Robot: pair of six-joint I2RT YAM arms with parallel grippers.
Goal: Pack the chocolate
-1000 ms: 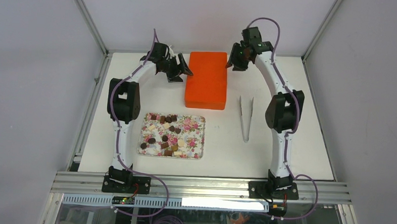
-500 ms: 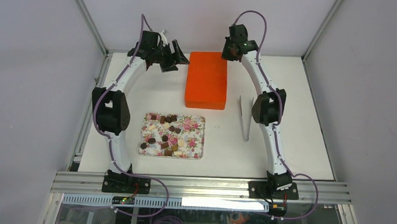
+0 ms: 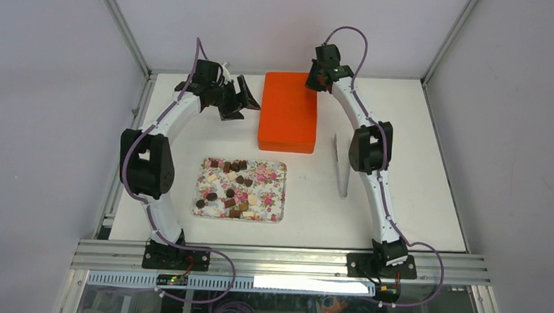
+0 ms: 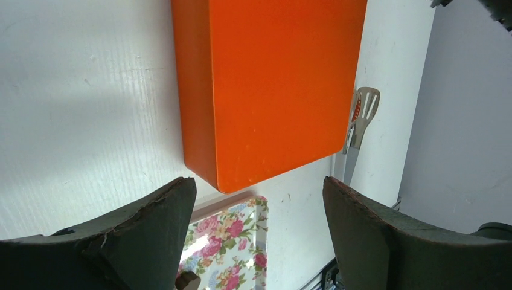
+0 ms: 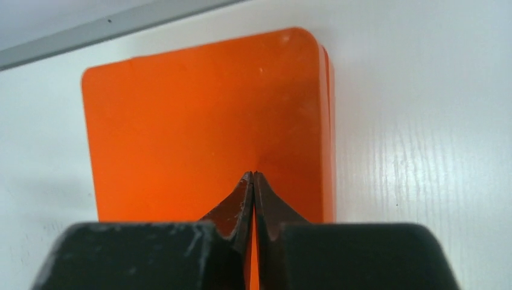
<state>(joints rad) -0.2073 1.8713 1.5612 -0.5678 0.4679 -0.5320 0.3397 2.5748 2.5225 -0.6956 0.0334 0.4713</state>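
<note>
Table: white, bearing everything.
Box: orange, closed, far centre.
Tray: floral, near side of box.
Tongs: right of box, partly behind right arm.
Left gripper: jaws apart, empty, just left of box.
Right gripper: jaws together above box's far right corner; possibly touching, unclear.
Chocolate: scattered on tray.

I have a closed orange box lying flat at the far middle of the white table. Closer to me, just short of the box, sits a flower-patterned tray. Metal tongs lie right of both and apart from them, hinge end toward me.
</note>
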